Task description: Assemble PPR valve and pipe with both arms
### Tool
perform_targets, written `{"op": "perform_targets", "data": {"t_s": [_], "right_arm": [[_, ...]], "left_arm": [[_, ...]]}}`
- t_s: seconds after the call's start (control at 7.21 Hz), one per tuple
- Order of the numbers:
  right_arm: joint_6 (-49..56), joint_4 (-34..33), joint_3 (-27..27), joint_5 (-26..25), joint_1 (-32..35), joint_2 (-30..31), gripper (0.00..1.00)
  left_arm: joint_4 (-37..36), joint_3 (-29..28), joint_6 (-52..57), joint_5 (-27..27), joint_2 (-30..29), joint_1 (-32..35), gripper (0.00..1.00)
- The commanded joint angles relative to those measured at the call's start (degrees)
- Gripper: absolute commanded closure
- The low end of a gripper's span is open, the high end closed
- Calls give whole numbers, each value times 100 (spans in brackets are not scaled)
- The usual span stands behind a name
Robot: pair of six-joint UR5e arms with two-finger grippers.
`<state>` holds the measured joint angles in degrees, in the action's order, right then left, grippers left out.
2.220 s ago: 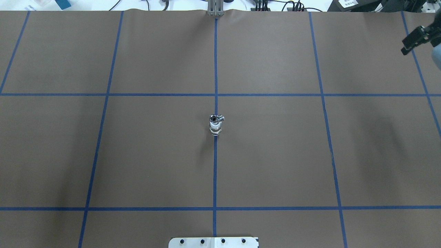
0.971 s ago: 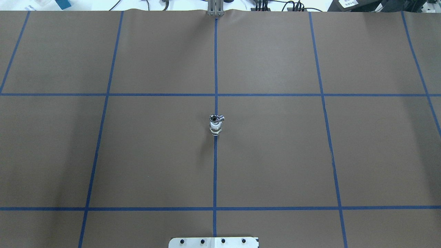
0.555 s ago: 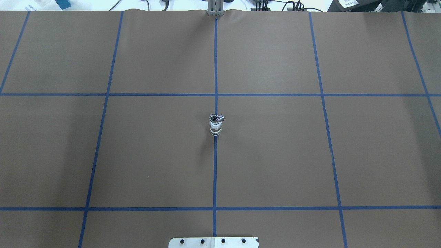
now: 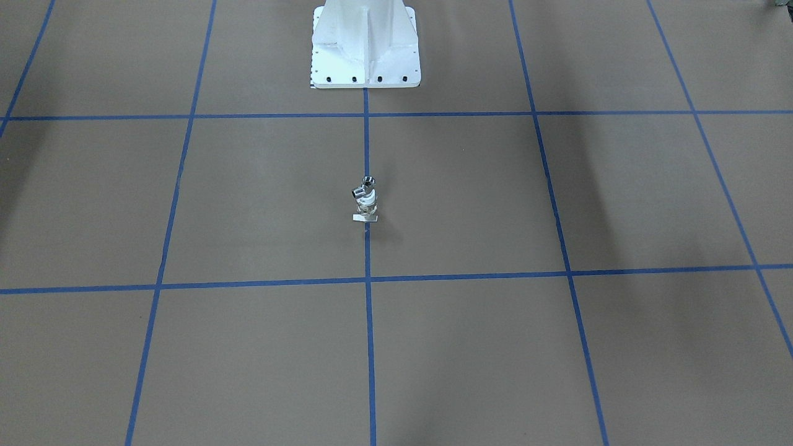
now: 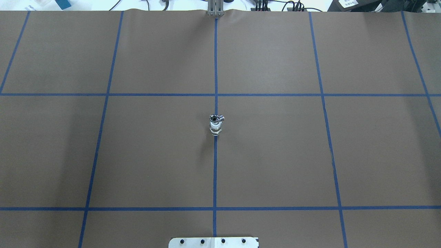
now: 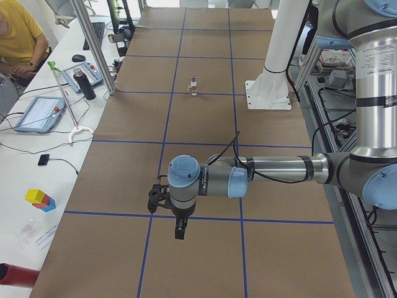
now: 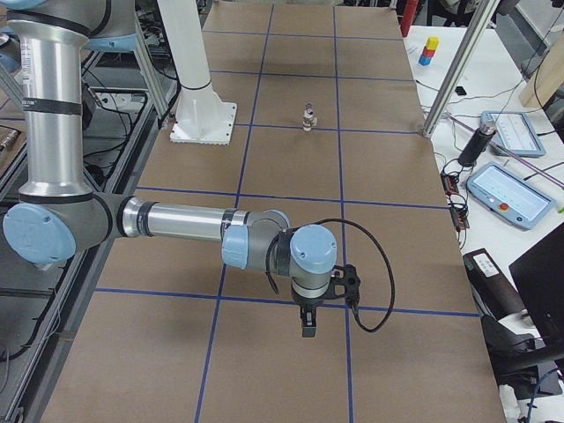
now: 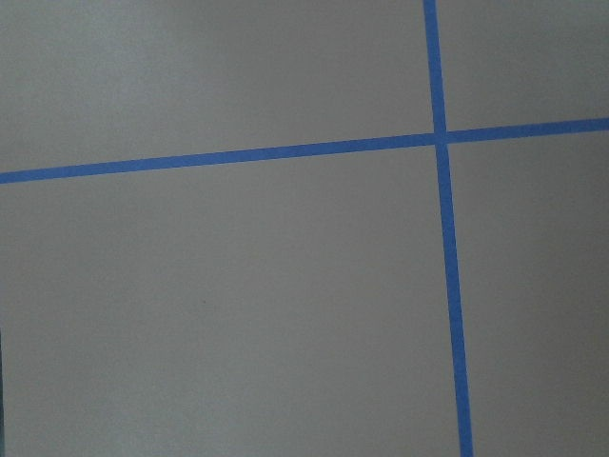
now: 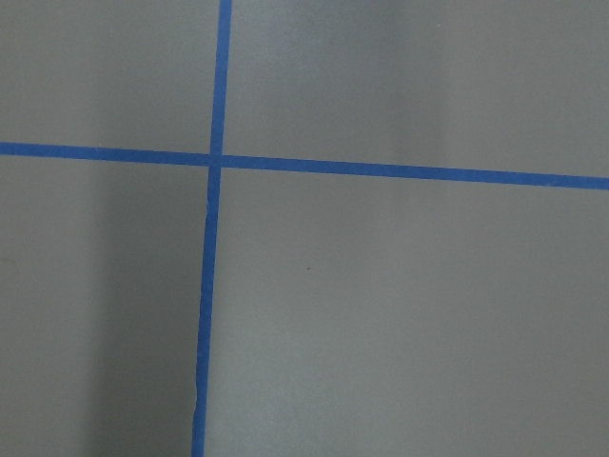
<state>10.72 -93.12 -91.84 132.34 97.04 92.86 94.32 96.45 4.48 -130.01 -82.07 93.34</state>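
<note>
Left arm: grey-silver tubes are linked by rounded joints capped in light blue; small dark lettering is printed on one tube.
Right arm: built alike; black rings are seen at tube ends.
Cables: black, looped at the wrists.
Left gripper, right gripper: black.
Pedestal: white, ribbed, bolted with dark screws.
</note>
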Motion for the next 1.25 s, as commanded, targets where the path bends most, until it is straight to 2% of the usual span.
{"op": "perform_targets", "data": {"t_s": [0.0, 1.11], "right_arm": [[0, 22, 0, 20, -1, 12, 0], [26, 110, 0, 29, -1, 82, 0]], "left_arm": [[7, -3, 0, -7, 51, 0, 0], [7, 6, 0, 2, 104, 0, 0]]}}
